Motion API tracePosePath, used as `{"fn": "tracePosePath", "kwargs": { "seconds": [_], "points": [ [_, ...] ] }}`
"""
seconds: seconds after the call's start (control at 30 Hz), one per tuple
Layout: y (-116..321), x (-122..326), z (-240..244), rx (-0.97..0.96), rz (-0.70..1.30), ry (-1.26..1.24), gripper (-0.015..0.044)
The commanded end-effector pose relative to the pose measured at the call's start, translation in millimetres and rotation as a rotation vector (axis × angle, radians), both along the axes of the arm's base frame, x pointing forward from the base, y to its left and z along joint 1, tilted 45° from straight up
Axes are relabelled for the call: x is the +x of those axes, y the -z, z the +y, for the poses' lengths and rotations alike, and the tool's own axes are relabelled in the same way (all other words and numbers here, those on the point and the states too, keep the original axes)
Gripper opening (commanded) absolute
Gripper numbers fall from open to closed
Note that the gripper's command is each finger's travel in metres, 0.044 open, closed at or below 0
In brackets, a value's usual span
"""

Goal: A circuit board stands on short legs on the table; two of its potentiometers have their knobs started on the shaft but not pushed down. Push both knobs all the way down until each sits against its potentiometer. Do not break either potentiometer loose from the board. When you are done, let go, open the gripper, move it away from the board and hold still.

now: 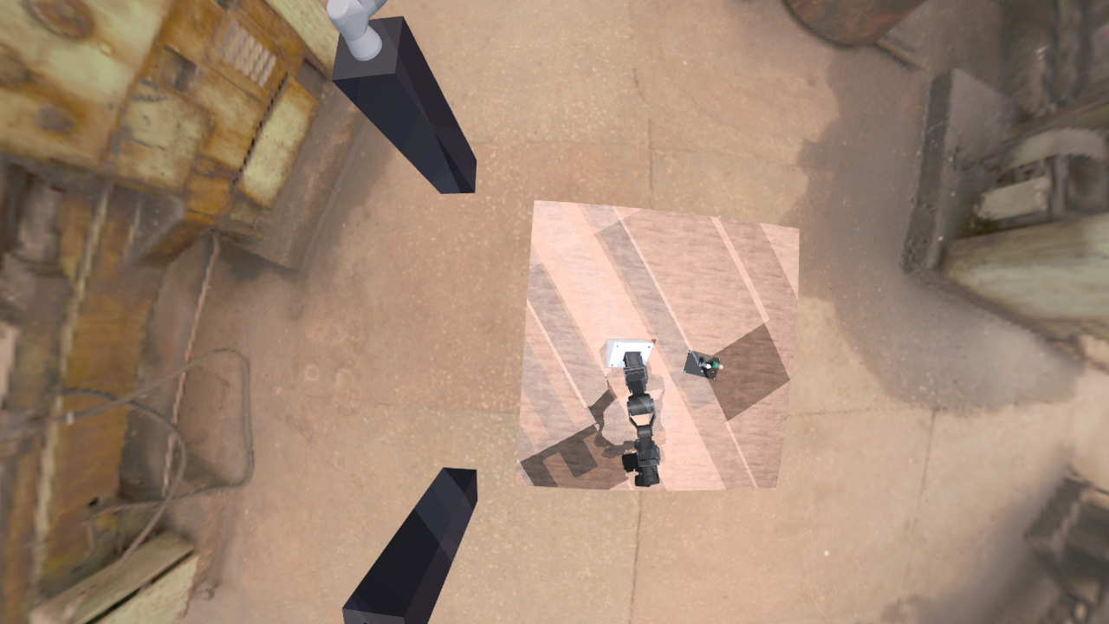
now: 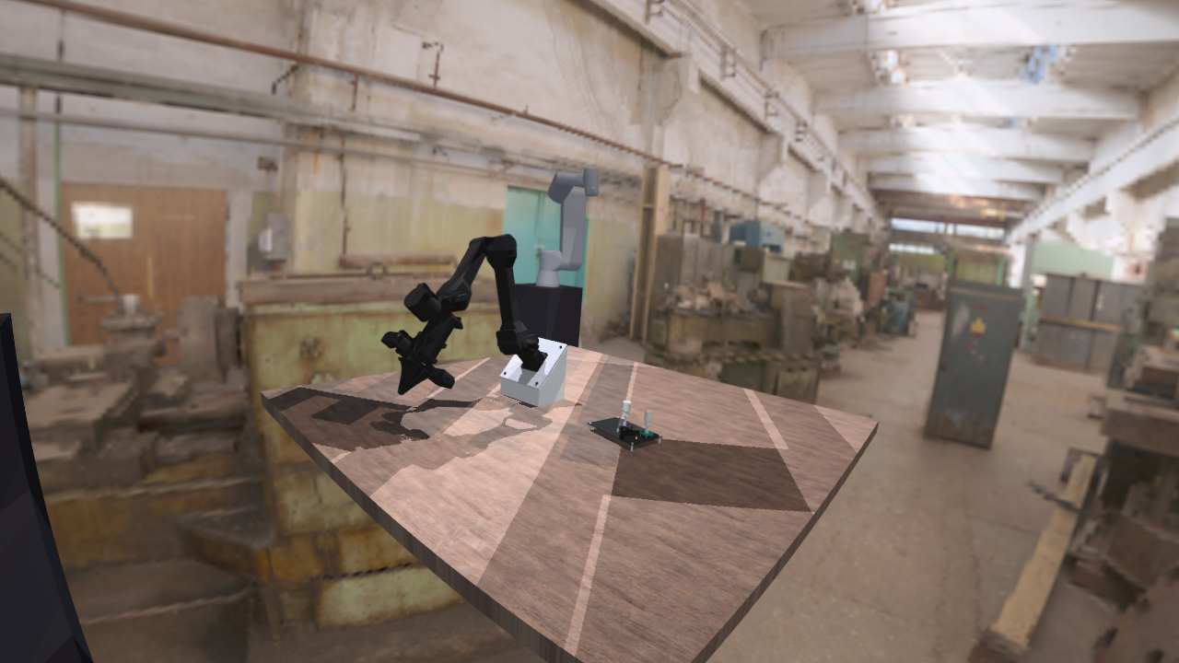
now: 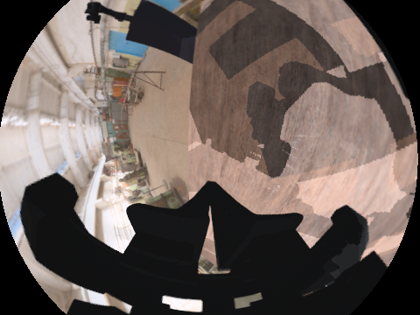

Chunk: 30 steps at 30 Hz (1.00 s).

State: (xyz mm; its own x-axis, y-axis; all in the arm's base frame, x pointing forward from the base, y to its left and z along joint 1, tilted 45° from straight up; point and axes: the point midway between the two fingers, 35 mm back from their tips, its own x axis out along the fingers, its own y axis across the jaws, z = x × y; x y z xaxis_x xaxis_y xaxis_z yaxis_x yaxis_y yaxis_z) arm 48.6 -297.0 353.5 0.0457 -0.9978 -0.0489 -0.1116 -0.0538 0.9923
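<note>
"Where's the claw?"

"The black metal claw (image 1: 645, 479) (image 2: 402, 389) (image 3: 210, 185) is at the end of the bent black robot arm (image 1: 639, 403) (image 2: 506, 288). It points down, near the edge of the big brown wooden table (image 1: 666, 271) (image 2: 700, 576)."

"Is it open?"

"No, its two fingers are together, with nothing between them."

"What's the arm standing on?"

"A white box with a sloping top (image 1: 614, 348) (image 2: 555, 386)."

"And the board?"

"The flat black circuit board (image 1: 692, 361) (image 2: 608, 427) is on the table, on little legs. It's well apart from the claw."

"Can you see the knobs?"

"Yes! One tall white knob (image 2: 626, 406) stands up on the board. The other thin, pale knob (image 2: 647, 417) stands beside it, over the small green potentiometer (image 2: 646, 434). They both stick up high, so they aren't pushed down yet."

"Is the claw touching them?"

"No. Behind the table there's a smooth grey robot arm (image 1: 354, 27) (image 2: 570, 222) too, on a tall dark block (image 1: 403, 124) (image 2: 565, 313)."
</note>
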Motion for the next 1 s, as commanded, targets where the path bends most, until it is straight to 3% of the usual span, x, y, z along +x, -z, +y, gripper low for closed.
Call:
{"fn": "tracePosePath", "kwargs": {
  "seconds": [0.0,0.97],
  "points": [
    [14.1,20.1,-7.3,0.07,0.07,-0.047,0.0],
    [101.4,152.2,10.6,0.364,0.603,-0.441,0.0]
  ]
}}
